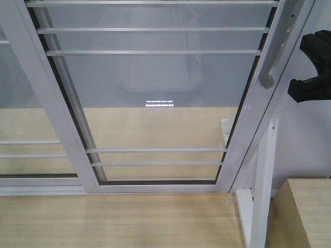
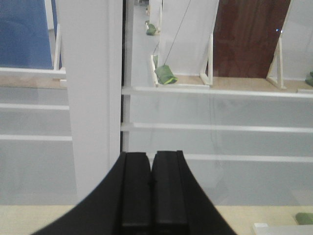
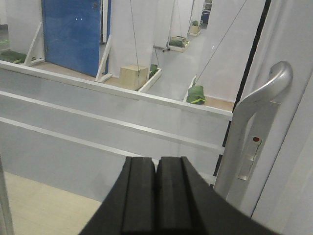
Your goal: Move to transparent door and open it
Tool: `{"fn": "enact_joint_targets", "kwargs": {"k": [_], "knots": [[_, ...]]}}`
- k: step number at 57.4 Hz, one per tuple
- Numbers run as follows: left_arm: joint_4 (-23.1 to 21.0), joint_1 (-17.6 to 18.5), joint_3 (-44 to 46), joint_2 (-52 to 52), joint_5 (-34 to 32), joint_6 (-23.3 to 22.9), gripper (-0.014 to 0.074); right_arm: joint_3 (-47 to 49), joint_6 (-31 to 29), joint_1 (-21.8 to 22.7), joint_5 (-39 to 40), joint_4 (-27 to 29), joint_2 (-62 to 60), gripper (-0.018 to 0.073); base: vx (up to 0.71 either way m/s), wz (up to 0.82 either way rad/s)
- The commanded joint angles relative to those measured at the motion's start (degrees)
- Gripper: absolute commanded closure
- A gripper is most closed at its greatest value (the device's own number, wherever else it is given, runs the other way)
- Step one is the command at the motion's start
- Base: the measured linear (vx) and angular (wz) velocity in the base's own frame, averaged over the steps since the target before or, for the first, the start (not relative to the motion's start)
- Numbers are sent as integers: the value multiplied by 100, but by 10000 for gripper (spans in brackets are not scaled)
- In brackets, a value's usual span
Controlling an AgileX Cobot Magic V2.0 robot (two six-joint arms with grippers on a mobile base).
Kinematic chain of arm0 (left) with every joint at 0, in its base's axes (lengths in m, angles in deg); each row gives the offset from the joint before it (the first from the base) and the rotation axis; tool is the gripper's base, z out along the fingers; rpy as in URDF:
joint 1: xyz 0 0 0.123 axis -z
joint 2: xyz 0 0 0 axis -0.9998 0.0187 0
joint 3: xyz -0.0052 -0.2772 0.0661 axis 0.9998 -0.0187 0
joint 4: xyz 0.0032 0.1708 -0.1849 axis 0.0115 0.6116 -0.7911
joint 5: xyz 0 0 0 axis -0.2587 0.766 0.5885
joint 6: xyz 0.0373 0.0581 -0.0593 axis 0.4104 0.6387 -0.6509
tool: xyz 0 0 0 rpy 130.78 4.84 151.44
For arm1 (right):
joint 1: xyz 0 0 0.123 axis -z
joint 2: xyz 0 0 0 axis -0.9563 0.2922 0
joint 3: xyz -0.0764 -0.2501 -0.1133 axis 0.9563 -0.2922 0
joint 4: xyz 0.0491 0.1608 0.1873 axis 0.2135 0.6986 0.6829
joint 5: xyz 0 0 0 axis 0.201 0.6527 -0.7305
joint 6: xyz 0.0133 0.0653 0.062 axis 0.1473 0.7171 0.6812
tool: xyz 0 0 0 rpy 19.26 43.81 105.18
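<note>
You're looking at a blue door; just right of it sits a pale wooden box, farther right a green sandbag (lying on a white support), with white partition walls standing behind them.

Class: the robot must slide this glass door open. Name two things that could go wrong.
The right gripper is shut and sits left of the handle, not on it; it could bump the transparent door or slip off.
The left gripper, also shut, faces the white frame closely; a sliding panel might catch it.
</note>
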Motion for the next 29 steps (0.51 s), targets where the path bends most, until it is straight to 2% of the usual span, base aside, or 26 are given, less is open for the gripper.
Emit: {"fn": "enact_joint_targets", "kwargs": {"k": [1,11,23,29], "knots": [[8,27,225,-40,-419,6,528,211,-55,31,449,-24,-22,522,0,0],[99,27,225,-40,-363,38,407,211,-55,31,348,-38,-22,369,0,0],[187,27,225,-40,-121,52,207,211,-55,31,252,-34,-22,48,0,0],[183,27,225,-40,-83,52,120,211,-55,31,299,-34,-22,-78,0,0]]}}
